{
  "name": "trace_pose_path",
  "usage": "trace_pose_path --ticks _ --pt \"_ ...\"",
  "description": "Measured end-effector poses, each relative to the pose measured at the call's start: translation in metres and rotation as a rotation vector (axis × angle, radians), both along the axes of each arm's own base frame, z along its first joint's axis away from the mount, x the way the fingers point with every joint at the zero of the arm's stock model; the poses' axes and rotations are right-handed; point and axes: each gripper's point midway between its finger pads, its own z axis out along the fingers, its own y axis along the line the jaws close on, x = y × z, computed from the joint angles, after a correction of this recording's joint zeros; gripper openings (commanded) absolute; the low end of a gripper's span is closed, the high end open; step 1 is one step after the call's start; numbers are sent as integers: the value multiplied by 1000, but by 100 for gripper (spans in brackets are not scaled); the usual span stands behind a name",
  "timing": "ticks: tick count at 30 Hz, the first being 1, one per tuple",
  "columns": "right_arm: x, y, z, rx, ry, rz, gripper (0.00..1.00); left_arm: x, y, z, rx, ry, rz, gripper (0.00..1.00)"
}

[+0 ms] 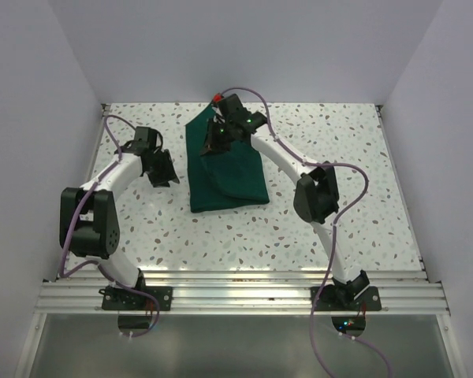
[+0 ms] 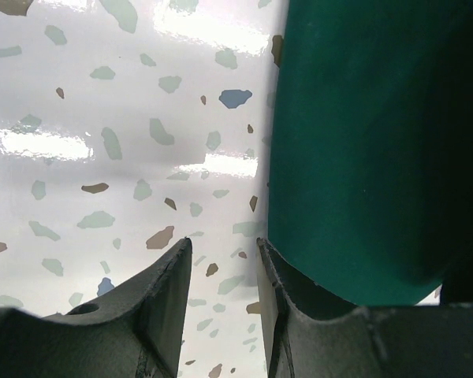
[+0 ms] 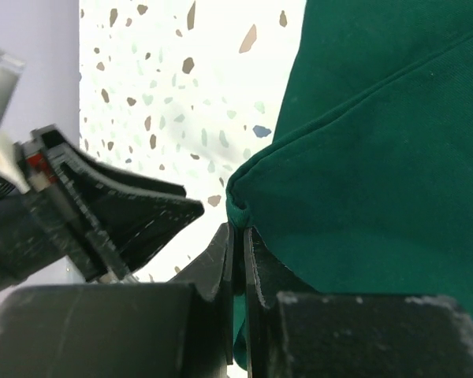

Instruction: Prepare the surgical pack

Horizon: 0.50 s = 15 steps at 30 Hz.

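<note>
So, near edge: both arm bases sit on the metal rail (image 1: 236, 293), L one at left, R one at right.
Tabletop (image 1: 221, 236): white w/ speckles, bare in front of the cloth.
L gripper (image 1: 159, 169): low over the tabletop, just left of the cloth's long edge, not touching it.
L fingers (image 2: 169, 291): spread apart, only speckled surface showing in the gap btwn them.
Drape (image 1: 229, 177): dark green, folded into a longish bundle, lying mid-table with one edge lifted and running from centre toward the far side; one fold line curves across the near half.
R gripper (image 1: 218, 138): raised over the left side of the drape, arm arching over from the right.
R fingers (image 3: 221, 260): pressed nearly together, pinching a folded edge of the green fabric.
</note>
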Motion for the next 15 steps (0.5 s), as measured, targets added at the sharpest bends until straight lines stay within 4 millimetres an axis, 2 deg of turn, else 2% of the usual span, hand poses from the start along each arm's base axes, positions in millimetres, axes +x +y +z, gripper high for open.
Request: trace_pose_path --ticks 6,11,13,15 --pt "4 6 -27 -7 43 -17 0 0 2 1 0 -2 4 42" --pt "0 12 -37 -12 57 -10 0 0 8 2 -2 -6 21 42" --pt "-2 16 -37 -11 56 -3 11 -1 11 1 -4 -2 28 43" --pt "-5 19 -38 -8 60 5 30 -1 13 0 -4 1 33 43"
